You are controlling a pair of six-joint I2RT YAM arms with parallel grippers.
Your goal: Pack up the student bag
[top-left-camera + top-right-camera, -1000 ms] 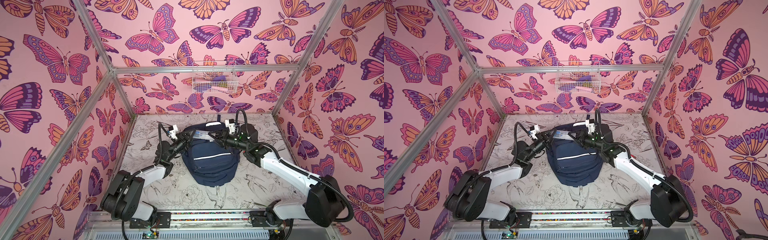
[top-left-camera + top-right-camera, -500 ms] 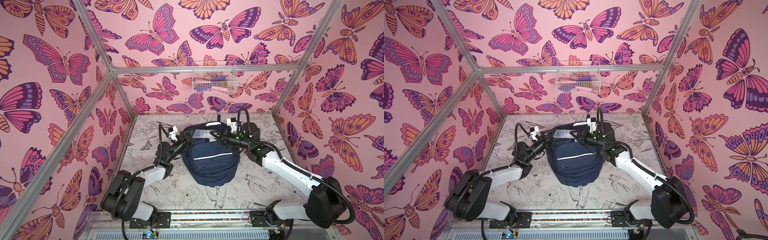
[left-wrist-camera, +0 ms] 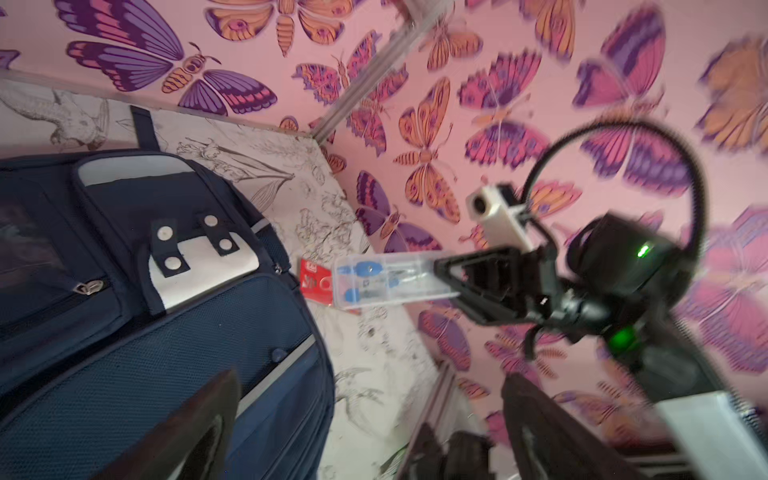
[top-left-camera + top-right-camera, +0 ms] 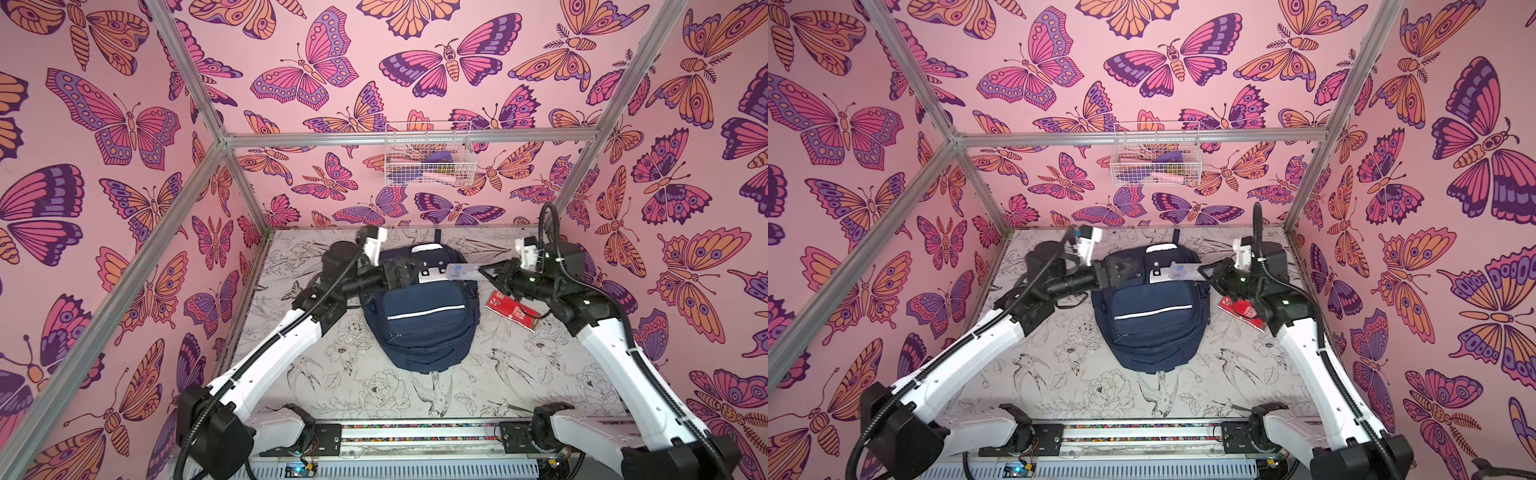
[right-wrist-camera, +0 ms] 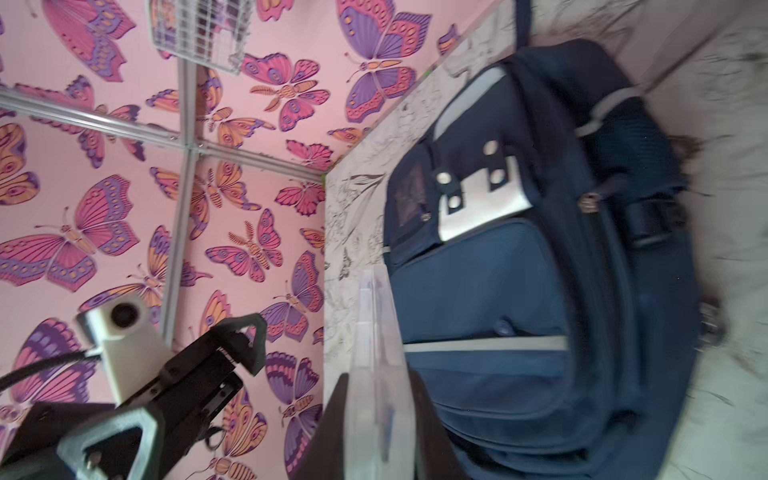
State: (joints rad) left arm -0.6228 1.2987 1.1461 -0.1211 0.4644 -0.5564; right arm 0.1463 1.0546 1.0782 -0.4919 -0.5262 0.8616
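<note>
One clear plastic case (image 4: 460,271) sits clenched in the right gripper (image 4: 486,272) at the student bag's (image 4: 424,328) edge; the left gripper (image 4: 405,272) hangs released, jaws wide, over the bag.

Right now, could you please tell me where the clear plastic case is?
The clear plastic case is held by the right gripper, right of centre in both top views, over the student bag's far right corner beside its white patch.
</note>
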